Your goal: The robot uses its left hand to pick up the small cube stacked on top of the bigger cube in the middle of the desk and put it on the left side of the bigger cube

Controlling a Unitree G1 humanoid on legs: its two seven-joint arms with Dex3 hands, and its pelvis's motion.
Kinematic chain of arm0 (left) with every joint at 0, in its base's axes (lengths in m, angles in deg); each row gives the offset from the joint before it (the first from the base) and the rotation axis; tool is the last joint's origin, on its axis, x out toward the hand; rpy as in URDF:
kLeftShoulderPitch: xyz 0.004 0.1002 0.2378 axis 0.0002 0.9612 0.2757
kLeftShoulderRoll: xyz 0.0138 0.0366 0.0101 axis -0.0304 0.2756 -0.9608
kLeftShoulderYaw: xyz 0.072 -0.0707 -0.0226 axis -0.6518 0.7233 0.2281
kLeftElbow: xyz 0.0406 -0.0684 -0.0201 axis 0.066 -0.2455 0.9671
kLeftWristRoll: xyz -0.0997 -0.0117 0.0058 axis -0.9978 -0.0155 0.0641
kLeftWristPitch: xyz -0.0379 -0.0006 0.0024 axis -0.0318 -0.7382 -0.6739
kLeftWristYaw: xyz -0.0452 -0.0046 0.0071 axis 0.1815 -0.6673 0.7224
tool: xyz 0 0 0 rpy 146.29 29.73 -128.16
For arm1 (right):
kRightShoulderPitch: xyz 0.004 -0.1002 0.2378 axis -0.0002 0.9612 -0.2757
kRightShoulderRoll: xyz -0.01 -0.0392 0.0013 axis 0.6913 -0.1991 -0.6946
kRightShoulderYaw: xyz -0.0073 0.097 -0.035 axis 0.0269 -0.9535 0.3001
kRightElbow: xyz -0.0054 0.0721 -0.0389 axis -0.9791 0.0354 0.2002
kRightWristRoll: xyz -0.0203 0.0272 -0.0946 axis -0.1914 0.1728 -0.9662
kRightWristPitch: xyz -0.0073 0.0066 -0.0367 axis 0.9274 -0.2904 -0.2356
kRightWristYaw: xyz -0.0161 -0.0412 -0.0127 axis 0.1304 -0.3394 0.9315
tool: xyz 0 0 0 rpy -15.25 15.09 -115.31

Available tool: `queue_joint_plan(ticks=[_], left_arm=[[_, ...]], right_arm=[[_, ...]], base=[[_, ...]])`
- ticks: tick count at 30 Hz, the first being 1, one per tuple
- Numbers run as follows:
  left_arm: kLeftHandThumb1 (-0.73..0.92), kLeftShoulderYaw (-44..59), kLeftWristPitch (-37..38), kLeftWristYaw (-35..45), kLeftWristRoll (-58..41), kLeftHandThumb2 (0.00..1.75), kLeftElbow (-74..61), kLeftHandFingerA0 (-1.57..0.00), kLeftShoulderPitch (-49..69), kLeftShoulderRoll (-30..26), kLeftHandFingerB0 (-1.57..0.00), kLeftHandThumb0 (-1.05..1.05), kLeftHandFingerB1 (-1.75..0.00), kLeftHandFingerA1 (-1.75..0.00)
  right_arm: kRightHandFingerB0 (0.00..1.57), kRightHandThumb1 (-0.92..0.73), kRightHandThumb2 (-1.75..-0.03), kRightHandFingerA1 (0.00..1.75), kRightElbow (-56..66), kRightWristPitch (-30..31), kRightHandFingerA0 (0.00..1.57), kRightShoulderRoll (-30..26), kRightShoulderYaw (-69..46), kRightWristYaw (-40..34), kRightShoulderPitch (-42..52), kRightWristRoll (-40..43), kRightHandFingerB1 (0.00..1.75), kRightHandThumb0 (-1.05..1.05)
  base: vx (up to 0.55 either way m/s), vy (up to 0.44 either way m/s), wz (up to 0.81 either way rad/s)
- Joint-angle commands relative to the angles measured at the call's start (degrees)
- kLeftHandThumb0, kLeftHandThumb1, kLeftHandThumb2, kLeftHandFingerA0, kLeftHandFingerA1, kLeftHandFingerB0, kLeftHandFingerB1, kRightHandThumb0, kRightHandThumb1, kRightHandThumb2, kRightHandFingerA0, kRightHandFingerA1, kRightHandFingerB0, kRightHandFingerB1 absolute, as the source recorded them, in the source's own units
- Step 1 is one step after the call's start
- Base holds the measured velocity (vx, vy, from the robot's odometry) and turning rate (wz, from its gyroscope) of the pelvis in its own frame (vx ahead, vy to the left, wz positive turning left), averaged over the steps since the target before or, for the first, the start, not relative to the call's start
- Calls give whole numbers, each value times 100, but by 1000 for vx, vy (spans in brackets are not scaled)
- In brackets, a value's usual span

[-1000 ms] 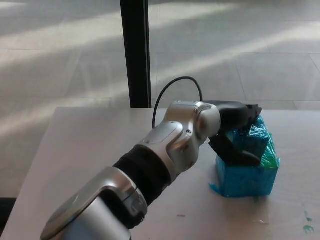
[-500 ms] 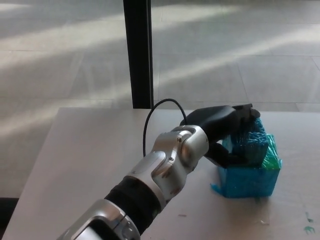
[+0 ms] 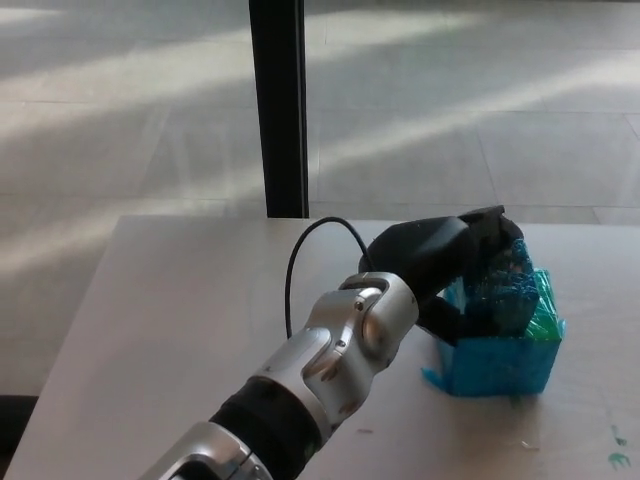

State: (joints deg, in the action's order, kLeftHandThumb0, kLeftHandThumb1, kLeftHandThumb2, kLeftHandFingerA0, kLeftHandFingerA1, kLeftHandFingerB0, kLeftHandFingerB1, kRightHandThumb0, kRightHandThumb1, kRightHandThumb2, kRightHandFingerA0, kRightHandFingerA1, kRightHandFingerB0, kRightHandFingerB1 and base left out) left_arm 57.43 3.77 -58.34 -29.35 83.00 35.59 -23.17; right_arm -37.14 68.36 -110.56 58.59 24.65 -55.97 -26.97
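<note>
The bigger cube (image 3: 500, 366), teal and rough-sided, stands on the pale desk (image 3: 180, 300) right of the middle. On top of it sits the small blue-teal cube (image 3: 502, 287). My left arm reaches in from the lower left, and its black left hand (image 3: 440, 258) wraps that small cube. One finger (image 3: 488, 222) lies over the cube's far top edge and the thumb (image 3: 447, 320) presses its near left side. The small cube's left face is hidden by the hand. It still appears to rest on the bigger cube.
A black pillar (image 3: 278, 105) stands behind the desk's far edge, with tiled floor beyond. A black cable (image 3: 296, 255) loops up from my wrist. Small teal specks (image 3: 614, 455) mark the desk at the lower right. The desk left of the bigger cube lies under my forearm.
My forearm has dropped and the wrist turned, bringing the fingers tighter around the small cube. The cubes have kept their place. The view has shifted slightly.
</note>
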Motion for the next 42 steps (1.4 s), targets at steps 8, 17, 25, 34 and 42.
queue_joint_plan(ticks=[8, 17, 25, 34, 42], left_arm=[[61, 1047, 193, 270, -550, 94, -54, -88, -1146, -606, -85, -18, -101, -149], [63, 1512, 221, 270, -684, 68, -133, -86, -1302, -1094, -81, -19, -79, -110], [60, 1681, 387, 584, -824, 82, -611, -84, -371, -1747, -87, -19, -103, -150], [57, 1694, 117, 902, -955, 89, -1289, -83, 974, -2218, -88, -22, -110, -149], [57, 1406, 251, 730, -765, 97, -1601, -83, 1786, -2117, -85, -20, -118, -161]], right_arm=[[70, -31, -87, 97, -42, 33, 83, 6, -132, -42, 72, 76, 73, -54], [67, -26, -96, 93, -97, -64, 84, 33, -267, 32, 190, 222, 77, -45], [68, -25, -96, 94, -28, -25, 87, -11, -256, -3, 214, 187, 78, -46], [69, -23, -95, 94, -7, -115, 85, -45, -263, 6, 198, 182, 77, -43], [68, -24, -96, 93, -49, -136, 84, -17, -237, 5, 115, 157, 78, -48]], base=[[0, 0, 0], [0, 0, 0], [0, 0, 0], [0, 0, 0], [0, 0, 0]])
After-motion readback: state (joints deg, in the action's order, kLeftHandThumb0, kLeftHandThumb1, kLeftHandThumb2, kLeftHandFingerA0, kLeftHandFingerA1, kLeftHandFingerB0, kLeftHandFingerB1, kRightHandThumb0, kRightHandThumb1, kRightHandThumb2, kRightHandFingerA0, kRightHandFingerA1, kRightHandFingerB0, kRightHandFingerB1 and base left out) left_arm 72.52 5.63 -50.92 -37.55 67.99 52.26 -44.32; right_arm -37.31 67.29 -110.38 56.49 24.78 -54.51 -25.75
